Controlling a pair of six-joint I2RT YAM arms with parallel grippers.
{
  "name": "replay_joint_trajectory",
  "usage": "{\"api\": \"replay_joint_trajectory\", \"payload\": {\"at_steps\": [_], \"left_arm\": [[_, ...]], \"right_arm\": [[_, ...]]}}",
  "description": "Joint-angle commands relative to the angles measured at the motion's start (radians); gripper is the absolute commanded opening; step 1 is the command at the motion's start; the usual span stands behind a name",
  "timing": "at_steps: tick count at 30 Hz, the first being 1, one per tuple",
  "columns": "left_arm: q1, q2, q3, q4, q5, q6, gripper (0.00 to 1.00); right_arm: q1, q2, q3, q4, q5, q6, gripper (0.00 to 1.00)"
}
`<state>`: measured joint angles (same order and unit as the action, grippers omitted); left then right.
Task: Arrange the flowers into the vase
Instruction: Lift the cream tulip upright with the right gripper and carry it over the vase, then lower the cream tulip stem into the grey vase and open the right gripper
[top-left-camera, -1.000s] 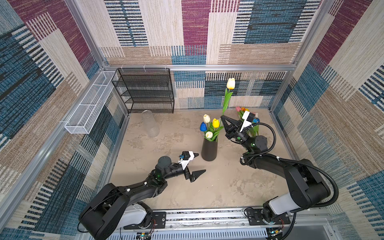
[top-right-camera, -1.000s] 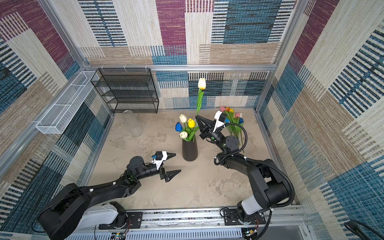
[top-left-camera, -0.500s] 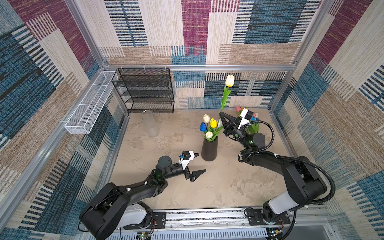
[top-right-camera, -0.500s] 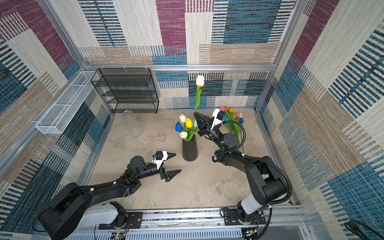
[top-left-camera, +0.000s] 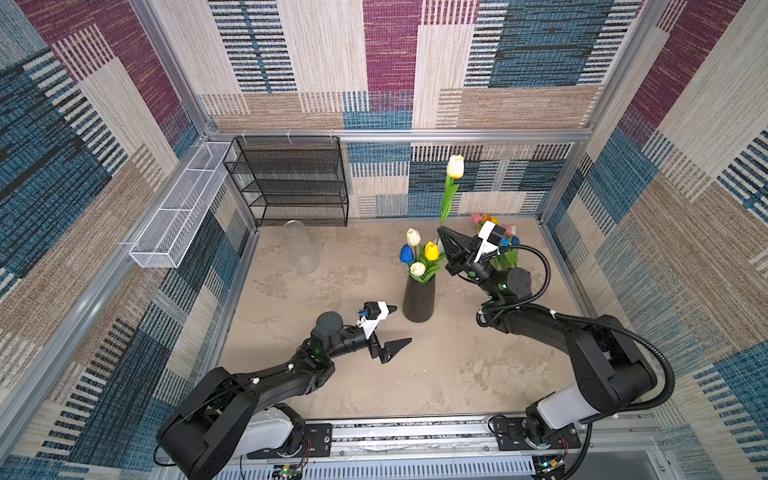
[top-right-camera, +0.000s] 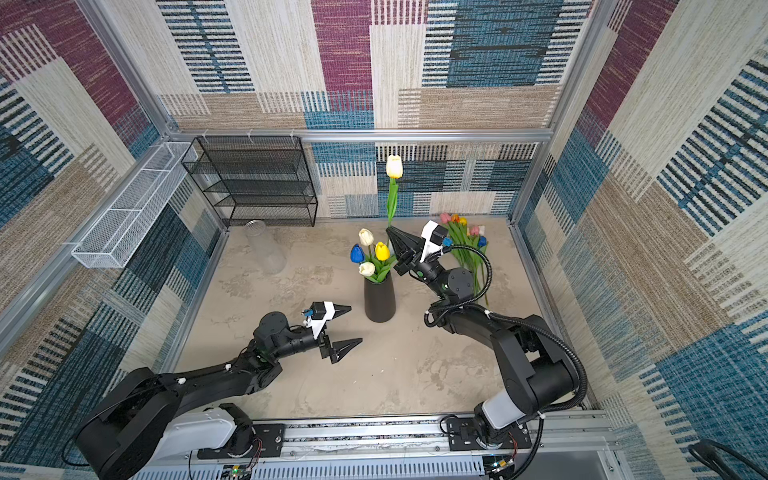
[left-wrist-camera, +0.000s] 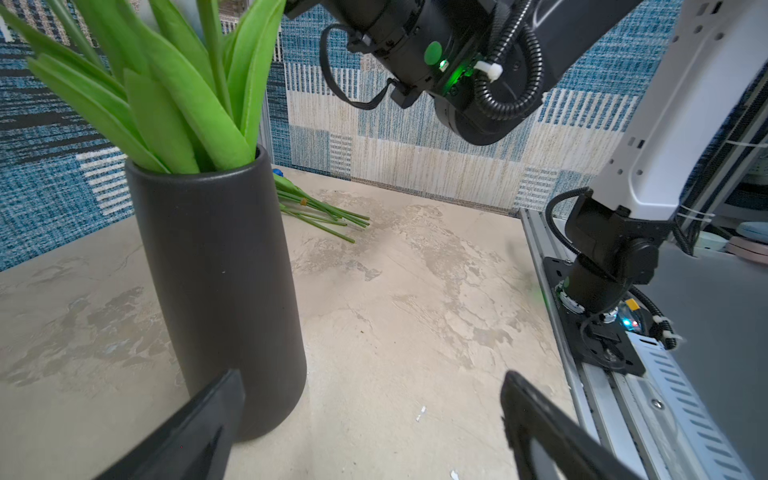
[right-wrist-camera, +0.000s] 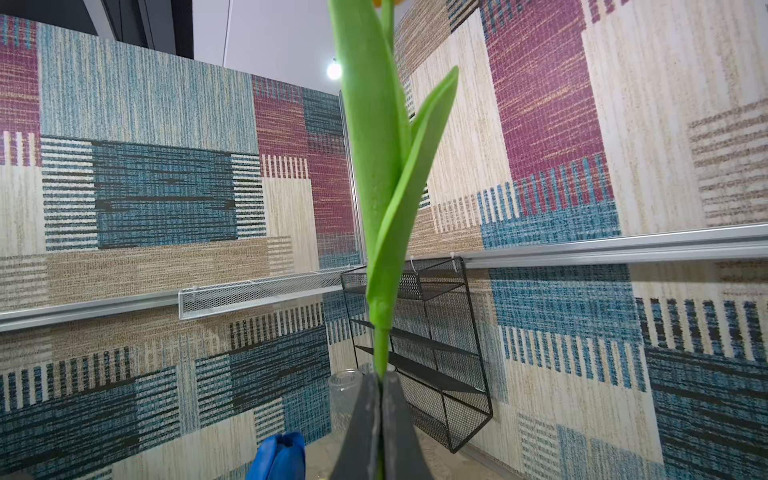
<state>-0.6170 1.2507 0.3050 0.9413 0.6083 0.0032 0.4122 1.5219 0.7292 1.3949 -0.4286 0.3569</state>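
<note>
Right of centre in a top view, the right gripper (top-left-camera: 443, 231) is pressed together on the lower stem of a cream tulip (top-left-camera: 455, 167). It holds the tulip upright, probably to clear the four tulips (top-left-camera: 432, 250) standing in the black vase (top-left-camera: 419, 299) just lower left. The left gripper (top-left-camera: 402, 324), spread wide and empty, hovers beside the vase (likely ready to steady it). The loose flowers (top-left-camera: 482, 218) lie behind the right arm.
</note>
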Motion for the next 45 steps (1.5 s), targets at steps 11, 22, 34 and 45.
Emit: {"api": "replay_joint_trajectory", "payload": {"at_steps": [11, 22, 34, 45], "left_arm": [[0.000, 0.012, 0.011, 0.008, 0.011, 0.007, 0.99], [0.000, 0.011, 0.011, 0.008, 0.013, 0.006, 0.99], [0.000, 0.011, 0.012, 0.004, 0.008, 0.011, 0.99], [0.000, 0.019, 0.017, 0.007, 0.010, 0.009, 0.99]], "right_arm": [[0.004, -0.014, -0.042, 0.125, -0.052, -0.077, 0.00], [0.005, 0.023, -0.065, 0.123, -0.073, -0.110, 0.00], [0.005, -0.063, -0.140, 0.009, -0.081, -0.165, 0.19], [0.005, -0.151, -0.075, -0.266, -0.037, -0.270, 0.21]]}}
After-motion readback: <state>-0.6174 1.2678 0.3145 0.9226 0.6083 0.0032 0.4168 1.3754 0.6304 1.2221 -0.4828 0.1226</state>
